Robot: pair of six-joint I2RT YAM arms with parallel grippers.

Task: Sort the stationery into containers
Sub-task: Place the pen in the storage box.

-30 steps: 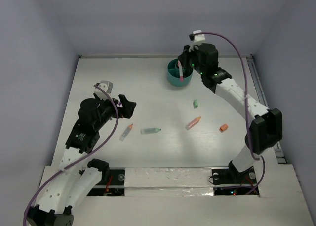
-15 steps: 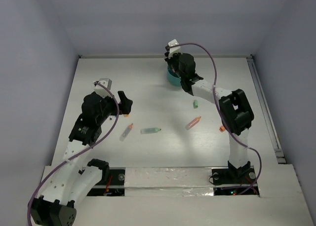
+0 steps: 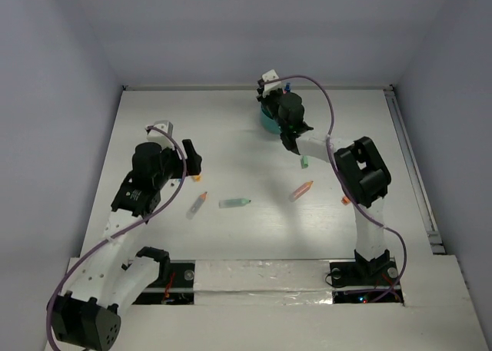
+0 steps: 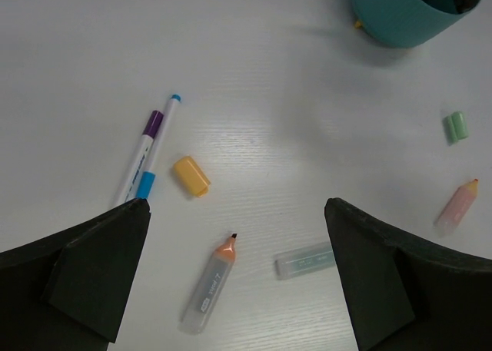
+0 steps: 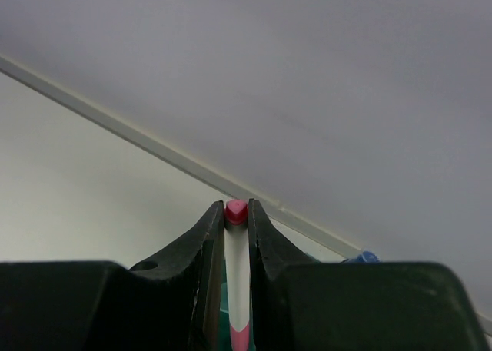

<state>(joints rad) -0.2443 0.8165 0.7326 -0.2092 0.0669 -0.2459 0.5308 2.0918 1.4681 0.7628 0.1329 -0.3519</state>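
My right gripper [image 3: 280, 113] is over the round teal organiser [image 3: 267, 121] at the back of the table. It is shut [image 5: 237, 214] on a white pen with pink ends [image 5: 237, 278], held upright. A blue cap [image 5: 367, 256] shows beside it. My left gripper [image 3: 193, 158] is open and empty [image 4: 238, 278] above the table. Below it lie an orange-tipped highlighter [image 4: 210, 286], a pale green highlighter [image 4: 307, 259], an orange cap [image 4: 191, 175], a purple-capped pen and a blue-capped pen. The organiser [image 4: 407, 17] is off to its right.
A green cap [image 3: 304, 162] and a pink-orange highlighter [image 3: 301, 190] lie right of centre; both show in the left wrist view too. A small orange piece [image 3: 347, 200] lies half hidden by the right arm. Grey walls enclose the table on three sides.
The right arm has folded in and swung its wrist leftward, now over the organiser with the pen still held. The left gripper has drawn back a little toward the left.
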